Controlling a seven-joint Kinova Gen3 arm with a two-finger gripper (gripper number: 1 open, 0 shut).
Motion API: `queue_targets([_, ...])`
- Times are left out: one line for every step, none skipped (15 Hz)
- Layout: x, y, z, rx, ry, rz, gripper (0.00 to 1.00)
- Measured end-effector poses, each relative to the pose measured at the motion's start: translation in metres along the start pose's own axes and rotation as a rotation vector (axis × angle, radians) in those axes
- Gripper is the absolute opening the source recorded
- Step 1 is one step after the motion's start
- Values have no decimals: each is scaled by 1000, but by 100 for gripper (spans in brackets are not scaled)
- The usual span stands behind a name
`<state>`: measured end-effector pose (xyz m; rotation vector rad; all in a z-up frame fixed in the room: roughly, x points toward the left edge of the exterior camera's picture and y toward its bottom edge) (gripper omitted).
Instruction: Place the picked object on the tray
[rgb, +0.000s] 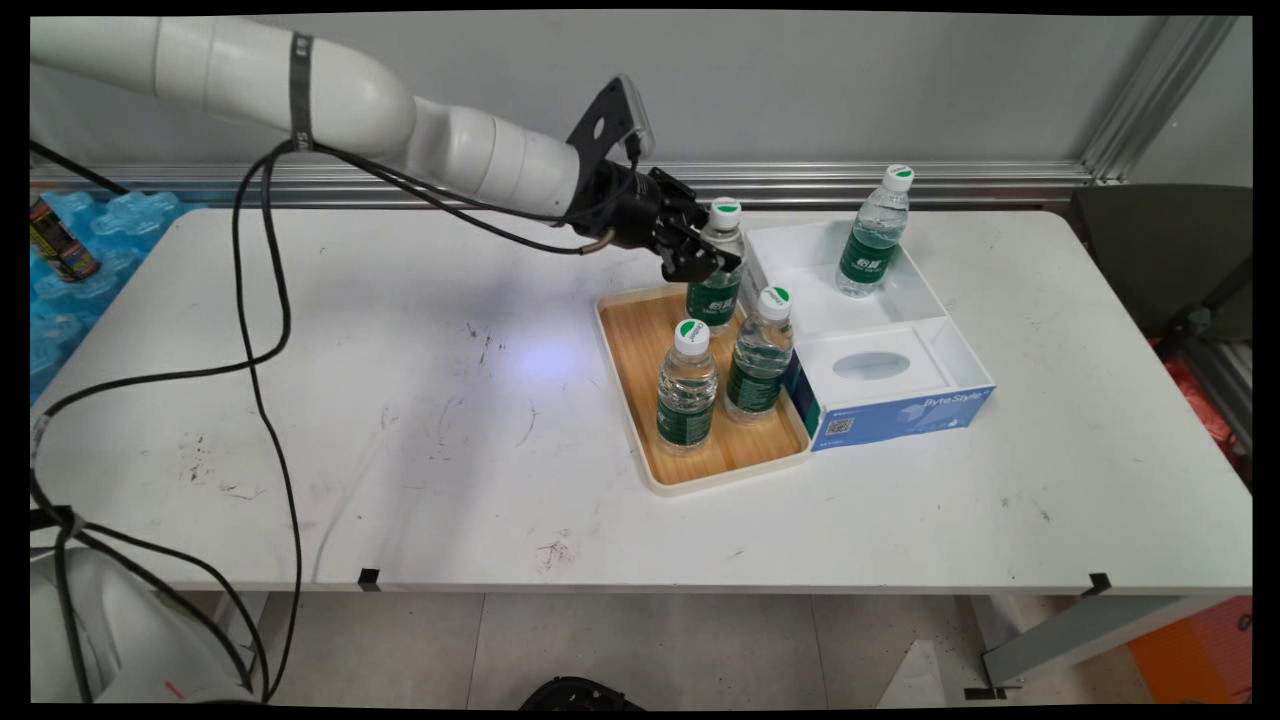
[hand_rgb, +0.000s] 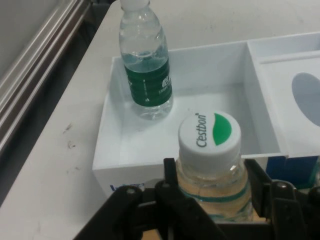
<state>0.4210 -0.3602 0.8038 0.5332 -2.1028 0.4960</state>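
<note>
Bottles of water are what we see here: three stand upright on a wooden tray (rgb: 625, 345) at the middle of the white table (rgb: 400, 420), and a fourth stands apart in a white box. Our gripper (rgb: 700, 262) is at the far bottle (rgb: 716, 270) on the tray, its fingers (hand_rgb: 172, 182) pressed against either side of the bottle's neck just under the white and green cap (hand_rgb: 210, 132), so the jaws are clamped on it. We cannot tell whether the bottle's base rests on the tray or is lifted off it. The two near bottles, one to the left (rgb: 687, 385) and one to the right (rgb: 760, 355), stand close together on the tray's near half. Just beside the tray on its right lies the white box (rgb: 925, 290) with the fourth bottle (rgb: 873, 232) upright in its far compartment, and a blue and white tissue box (rgb: 900, 400) sits at the near end of it, touching the tray.
</note>
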Motion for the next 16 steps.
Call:
queue_targets([-3,0,3,0,3,1,0])
queue_targets([-5,0,5,0,5,3,0])
queue_targets([-7,-1,8,-1,7,5,0])
queue_targets([-9,-1,9,-1,8,6,0])
queue_targets([-11,-1,11,-1,10,7,0])
queue_targets([-12,-1,13,-1,11,8,0])
queue_targets([-14,-1,15,-2,12,9,0])
queue_targets([-16,-1,16,-2,13,10,0])
queue_targets([-17,-1,18,-3,15,10,0])
queue_targets([-18,-1,19,-4,16,11,0])
queue_targets([-19,-1,20,-4,17,11,0])
queue_targets([-20,-1,22,-6,19,11,0])
queue_targets([-21,-1,23,-7,19,11,100])
queue_targets([-22,-1,24,-8,20,11,100])
queue_targets([-23,-1,25,-10,21,10,100])
queue_targets([-24,0,25,-10,21,9,100])
